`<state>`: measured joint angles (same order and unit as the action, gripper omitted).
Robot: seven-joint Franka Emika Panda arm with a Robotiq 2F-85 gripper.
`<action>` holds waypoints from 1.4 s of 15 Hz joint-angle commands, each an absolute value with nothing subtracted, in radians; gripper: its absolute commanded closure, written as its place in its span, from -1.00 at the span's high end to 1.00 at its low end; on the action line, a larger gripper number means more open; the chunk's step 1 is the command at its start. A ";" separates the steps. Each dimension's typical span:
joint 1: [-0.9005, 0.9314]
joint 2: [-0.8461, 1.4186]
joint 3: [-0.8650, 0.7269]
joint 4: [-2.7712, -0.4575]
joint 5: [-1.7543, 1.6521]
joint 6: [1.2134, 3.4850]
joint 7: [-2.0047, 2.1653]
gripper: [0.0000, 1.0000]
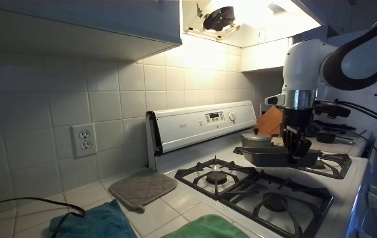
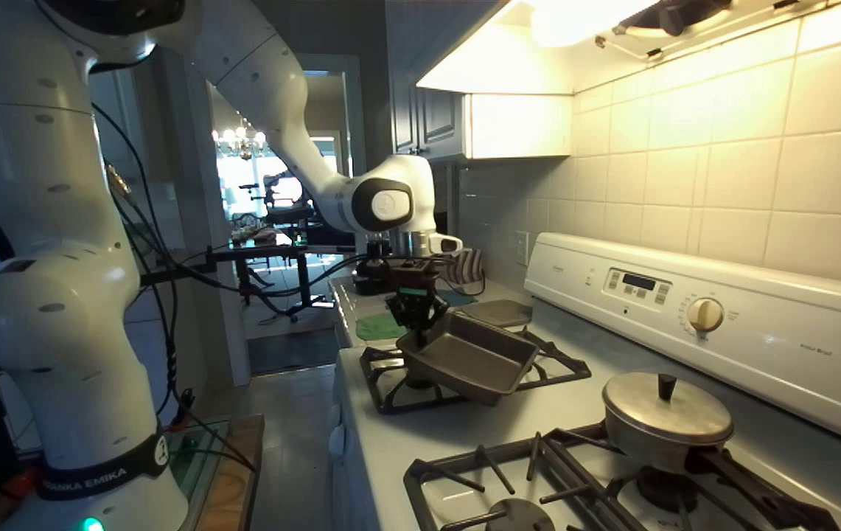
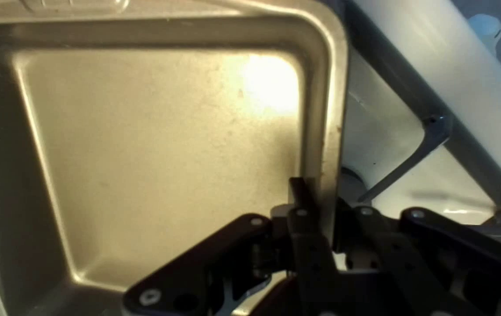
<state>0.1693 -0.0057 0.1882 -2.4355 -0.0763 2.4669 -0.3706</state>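
Note:
A dark metal rectangular baking pan (image 1: 267, 158) shows in both exterior views (image 2: 475, 361) and fills much of the wrist view (image 3: 158, 149). Its inside holds nothing visible. My gripper (image 1: 296, 158) is shut on one side rim of the pan, with one finger inside the wall and one outside; this shows in the wrist view (image 3: 326, 206) and in an exterior view (image 2: 424, 333). The pan hangs over the white stove (image 2: 383, 435), slightly tilted, and appears raised above the grates. A silver lidded pot (image 2: 667, 417) stands on a burner behind the pan (image 1: 256, 140).
Black burner grates (image 1: 276, 201) cover the stove. The stove's back panel (image 1: 205, 124) with a knob rises along the tiled wall. A grey pot holder (image 1: 143, 188), a blue towel (image 1: 94, 219) and a green cloth (image 1: 206, 228) lie on the tiled counter. A lit hood hangs overhead.

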 commanded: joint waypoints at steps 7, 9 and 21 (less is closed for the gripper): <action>0.246 -0.120 0.224 -2.568 -0.069 2.499 -0.624 -0.96; 0.260 -0.136 0.222 -2.592 -0.055 2.509 -0.697 -0.96; 0.301 -0.150 0.206 -2.669 0.020 2.589 -1.023 -0.96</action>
<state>0.2774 -0.1128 0.2199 -2.6326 -0.0301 2.5656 -0.9318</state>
